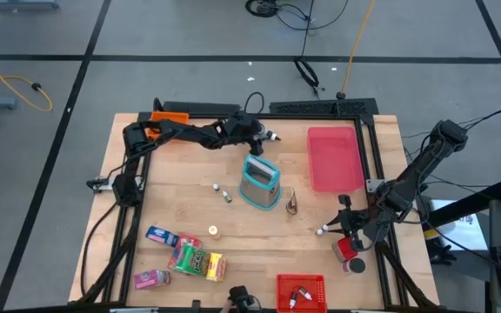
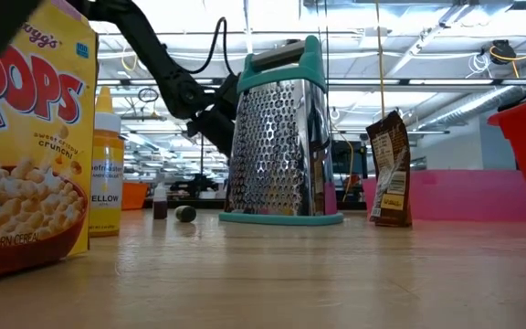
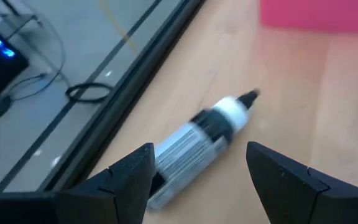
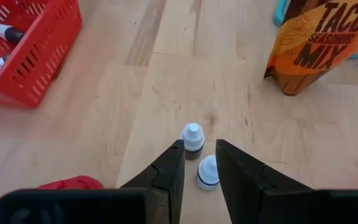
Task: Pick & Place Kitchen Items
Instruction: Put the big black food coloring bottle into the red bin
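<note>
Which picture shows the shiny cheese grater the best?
The low view: the grater stands upright, filling the middle, its holes and teal handle plain to see. The high view shows it small from above, near the table's middle. The right wrist view catches only a teal edge. The left wrist view misses it.

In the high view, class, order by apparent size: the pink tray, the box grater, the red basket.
1. pink tray
2. box grater and red basket: too alike to rank.
</note>
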Available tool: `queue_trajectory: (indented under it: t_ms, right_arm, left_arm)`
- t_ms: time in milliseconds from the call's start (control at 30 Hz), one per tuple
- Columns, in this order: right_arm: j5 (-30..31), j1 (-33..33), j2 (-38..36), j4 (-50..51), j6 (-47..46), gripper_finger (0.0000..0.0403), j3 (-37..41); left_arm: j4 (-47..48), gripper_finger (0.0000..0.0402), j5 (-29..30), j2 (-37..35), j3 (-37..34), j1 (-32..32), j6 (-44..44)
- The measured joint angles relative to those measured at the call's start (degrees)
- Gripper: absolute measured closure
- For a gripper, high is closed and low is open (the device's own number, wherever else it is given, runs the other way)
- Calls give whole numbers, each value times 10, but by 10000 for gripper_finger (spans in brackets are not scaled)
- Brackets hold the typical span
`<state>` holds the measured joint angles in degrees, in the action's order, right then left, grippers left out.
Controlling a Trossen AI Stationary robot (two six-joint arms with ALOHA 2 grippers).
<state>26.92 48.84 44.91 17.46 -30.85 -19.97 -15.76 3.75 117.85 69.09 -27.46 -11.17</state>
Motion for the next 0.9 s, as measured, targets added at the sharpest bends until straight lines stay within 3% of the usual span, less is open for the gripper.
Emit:
queue_trajectory:
  t_ms: [200,433,633,900]
  right_arm:
    - [0,0,0,-15,2,316,0]
    - [0,0,0,-31,5,316,0]
    - [0,0,0,-31,1,316,0]
    - [0,-1,0,-31,0,316,0]
  left_arm:
    - [180,147,8,-4,92,-9,-23]
    - [360,147,6,-3,222,-21,-115]
    - [406,147,-32,-2,234,-41,-144]
    - [390,147,-57,12,234,-47,-172]
